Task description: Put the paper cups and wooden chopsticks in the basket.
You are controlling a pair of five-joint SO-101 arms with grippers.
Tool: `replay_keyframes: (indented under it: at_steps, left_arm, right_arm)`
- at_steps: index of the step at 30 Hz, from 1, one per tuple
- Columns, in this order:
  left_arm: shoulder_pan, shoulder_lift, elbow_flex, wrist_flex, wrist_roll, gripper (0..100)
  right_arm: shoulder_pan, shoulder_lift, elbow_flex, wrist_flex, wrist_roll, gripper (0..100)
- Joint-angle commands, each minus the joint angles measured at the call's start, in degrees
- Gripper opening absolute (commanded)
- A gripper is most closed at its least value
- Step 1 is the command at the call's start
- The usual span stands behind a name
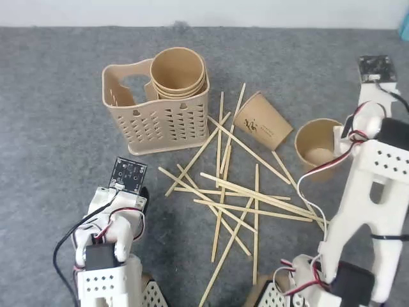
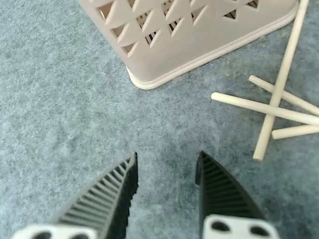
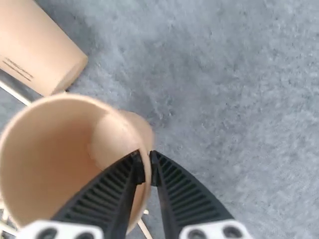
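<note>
Black, ribbed right fingers (image 3: 114, 186) are clamped on the rim of an upright paper cup (image 3: 55, 164), one finger inside the wall and one outside. This is at the right of the grey tabletop (image 1: 51, 128), with a second cup (image 1: 263, 121) lying on its side just to its left. The left fingers (image 2: 112, 191) stand apart with nothing between them, low over bare tabletop on the near side of the basket (image 1: 156, 121), which stands at the far left with a stack of cups (image 1: 177, 70) in its right compartment. Between the basket and the upright paper cup, wooden chopsticks (image 1: 236, 192) lie scattered and crossed.
</note>
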Motion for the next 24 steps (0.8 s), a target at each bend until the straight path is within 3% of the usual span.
replay_keyframes:
  at_steps: [1, 6, 11, 17, 24]
  left_arm:
    - [-0.53, -1.14, -0.31, 0.00, -0.62, 18]
    - [-0.53, -1.14, -0.31, -0.09, -0.70, 18]
    - [-0.44, -1.14, -0.31, -0.18, -0.70, 18]
    - [-0.44, -1.14, -0.31, -0.18, -0.70, 18]
    - [-0.44, -1.14, -0.31, -0.18, -0.70, 18]
  right_arm:
    - [-2.68, -3.47, -4.66, 0.66, -2.99, 0.8]
    - [-9.01, -10.15, -8.26, 3.38, -4.04, 0.8]
    - [-20.97, -14.20, -10.46, 2.77, -5.10, 0.8]
    - [-32.75, -14.37, -18.20, -6.64, -5.27, 0.9]
    - [-40.13, -13.05, -19.78, -22.46, -13.27, 0.9]
